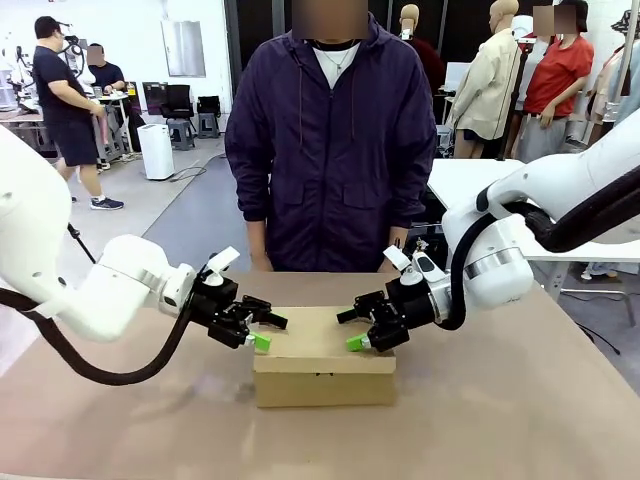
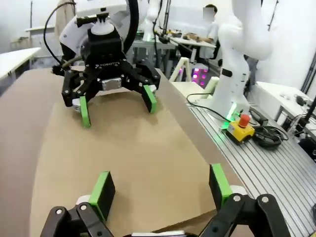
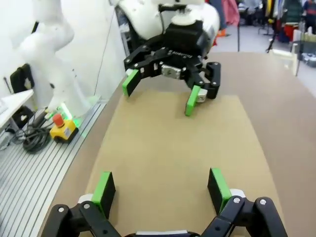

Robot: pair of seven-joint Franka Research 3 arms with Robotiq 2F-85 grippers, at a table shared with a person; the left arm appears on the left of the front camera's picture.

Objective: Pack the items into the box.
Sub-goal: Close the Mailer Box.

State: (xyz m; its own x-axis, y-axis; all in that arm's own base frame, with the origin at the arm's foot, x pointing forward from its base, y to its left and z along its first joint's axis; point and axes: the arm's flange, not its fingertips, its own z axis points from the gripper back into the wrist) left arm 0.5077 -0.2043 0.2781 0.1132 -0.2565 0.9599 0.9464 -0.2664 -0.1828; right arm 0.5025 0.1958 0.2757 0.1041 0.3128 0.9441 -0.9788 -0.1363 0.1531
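Over the closed box (image 1: 323, 352), you are hovering left gripper (image 1: 258, 331) and right gripper (image 1: 356, 330), fingers wide and empty.

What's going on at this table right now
Two robot arms face each other over a closed cardboard box on the table. The left tool and right tool hover open at opposite ends of its lid, holding nothing. A person stands at the far side, watching.
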